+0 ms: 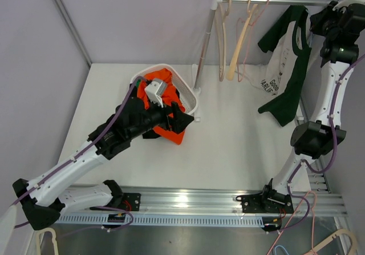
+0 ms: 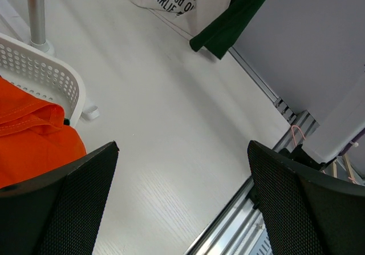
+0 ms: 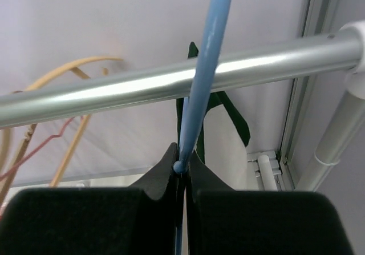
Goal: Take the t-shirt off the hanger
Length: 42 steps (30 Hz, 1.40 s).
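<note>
Right gripper (image 3: 181,166): jaws pressed together on the thin wire of the blue hanger (image 3: 205,67), just under the rail (image 3: 114,92); the wire runs up across the rail.
Left gripper (image 2: 182,146): jaws spread wide, nothing between them; it hangs above the table (image 1: 228,152) beside the basket (image 1: 191,95), with orange cloth by one finger.
T-shirt (image 1: 285,67): one, dark green and white with printed lettering, hanging at the right end of the rail, its lower edge near the table.
Bare hangers (image 1: 239,38): at least three, tan and pink, bunched on the rail left of the t-shirt; exact count cannot be told.
Basket: one, white and perforated, holding one orange garment (image 1: 162,75) that spills over the near rim.
Obstructions: the upright post (image 1: 204,44) stands just beside the basket.
</note>
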### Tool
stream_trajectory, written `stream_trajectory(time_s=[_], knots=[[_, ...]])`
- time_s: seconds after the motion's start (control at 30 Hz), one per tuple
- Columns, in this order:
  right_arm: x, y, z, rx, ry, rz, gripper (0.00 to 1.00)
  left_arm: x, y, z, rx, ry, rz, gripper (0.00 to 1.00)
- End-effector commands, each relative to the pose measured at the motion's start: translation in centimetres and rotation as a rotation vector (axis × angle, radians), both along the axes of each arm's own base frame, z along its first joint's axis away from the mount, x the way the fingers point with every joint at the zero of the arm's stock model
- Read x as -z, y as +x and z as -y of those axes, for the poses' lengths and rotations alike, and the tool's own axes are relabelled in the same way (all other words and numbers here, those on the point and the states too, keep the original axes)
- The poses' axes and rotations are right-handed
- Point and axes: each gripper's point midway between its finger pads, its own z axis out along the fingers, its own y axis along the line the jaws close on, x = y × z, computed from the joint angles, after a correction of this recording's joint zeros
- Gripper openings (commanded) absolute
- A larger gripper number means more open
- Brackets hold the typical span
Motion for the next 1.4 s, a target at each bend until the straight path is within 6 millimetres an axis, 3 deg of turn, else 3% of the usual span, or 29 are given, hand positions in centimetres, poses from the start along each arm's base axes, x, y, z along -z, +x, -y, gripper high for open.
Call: stream_trajectory(time_s=[0.0,0.13,0.23,0.3,0.33,0.37,0.4,0.43,0.47,0.5,0.53,0.57,0.6,0.63,0.67,0.77,0.8,0.87,1.03,1.07,1.13,1.2,1.23,1.33,1.37], knots=[[-11.5,-6.4,-2.3,-0.019,-0.102,0.281,0.0,-0.5,-0.1,-0.2,-0.021,-0.012,0.045,0.99],[-11.3,-8.0,-2.6,-0.004,-0.058,0.258,0.0,-0.5,-0.5,-0.4,-0.03,-0.024,0.062,0.99],[-9.3,-9.1,-2.3,0.046,0.02,0.166,0.0,-0.6,-0.8,-0.2,-0.02,-0.03,0.074,0.99],[-5.9,-9.5,-1.6,0.135,0.115,0.06,0.0,-0.6,-1.4,0.6,0.012,-0.036,0.098,0.99],[-5.9,-10.7,-1.7,0.161,0.132,0.052,0.0,-0.7,-1.7,0.9,0.026,-0.038,0.115,0.99],[-4.6,-11.2,-2.0,0.192,0.179,0.011,0.0,-0.8,-2.0,1.3,0.047,-0.028,0.149,0.99],[-1.8,-11.5,-1.4,0.257,0.207,-0.051,0.0,-1.1,-2.8,2.3,0.078,-0.04,0.183,0.99],[-1.0,-12.1,-1.6,0.27,0.226,-0.068,0.0,-1.4,-3.2,2.7,0.092,-0.042,0.213,1.0],[-1.7,-13.9,-2.7,0.263,0.265,-0.046,0.0,-0.9,-3.5,3.2,0.115,-0.014,0.254,0.99],[-1.1,-14.7,-2.3,0.305,0.284,-0.051,0.0,-0.5,-4.9,4.2,0.157,-0.009,0.279,0.99],[1.2,-15.2,-2.5,0.32,0.307,-0.095,0.0,-1.9,-5.3,4.8,0.162,-0.051,0.337,0.99],[0.2,-17.2,-2.9,0.328,0.321,-0.064,0.0,-2.1,-5.8,5.3,0.183,-0.039,0.397,0.99],[0.6,-18.0,-3.2,0.351,0.356,-0.066,0.0,-1.7,-7.3,6.4,0.228,-0.042,0.422,0.99],[1.7,-18.9,-3.2,0.377,0.362,-0.098,0.0,-2.9,-7.8,6.9,0.24,-0.065,0.488,1.0],[0.8,-20.6,-3.7,0.386,0.375,-0.072,0.0,-2.5,-8.3,7.9,0.262,-0.059,0.514,1.0],[0.7,-22.4,-5.3,0.346,0.393,-0.074,0.0,-3.4,-10.6,10.0,0.316,-0.089,0.639,0.99],[0.1,-23.3,-5.8,0.331,0.394,-0.058,0.0,-2.5,-11.5,11.4,0.345,-0.077,0.651,0.99],[-0.2,-24.1,-7.2,0.275,0.403,-0.074,0.0,-3.0,-12.0,12.9,0.354,-0.09,0.708,1.0],[-0.3,-25.0,-10.2,0.172,0.409,-0.115,0.0,-0.7,-13.0,17.6,0.412,-0.079,0.74,0.99],[-0.4,-25.1,-10.5,0.159,0.408,-0.114,0.0,-1.9,-13.1,18.3,0.408,-0.1,0.75,0.99],[-0.7,-25.4,-11.1,0.14,0.409,-0.113,0.0,-0.7,-12.8,19.8,0.413,-0.07,0.742,0.99],[-1.0,-25.6,-11.7,0.121,0.409,-0.113,0.0,-2.0,-12.5,20.7,0.394,-0.089,0.754,0.99],[-1.1,-25.7,-11.8,0.116,0.409,-0.11,0.0,-1.1,-12.5,21.4,0.401,-0.068,0.75,0.99],[-1.1,-25.7,-11.9,0.111,0.402,-0.113,0.0,-3.8,-12.7,22.6,0.406,-0.116,0.76,0.99],[-1.0,-25.7,-12.0,0.11,0.402,-0.117,0.0,-3.1,-12.6,23.2,0.413,-0.096,0.747,1.0]])
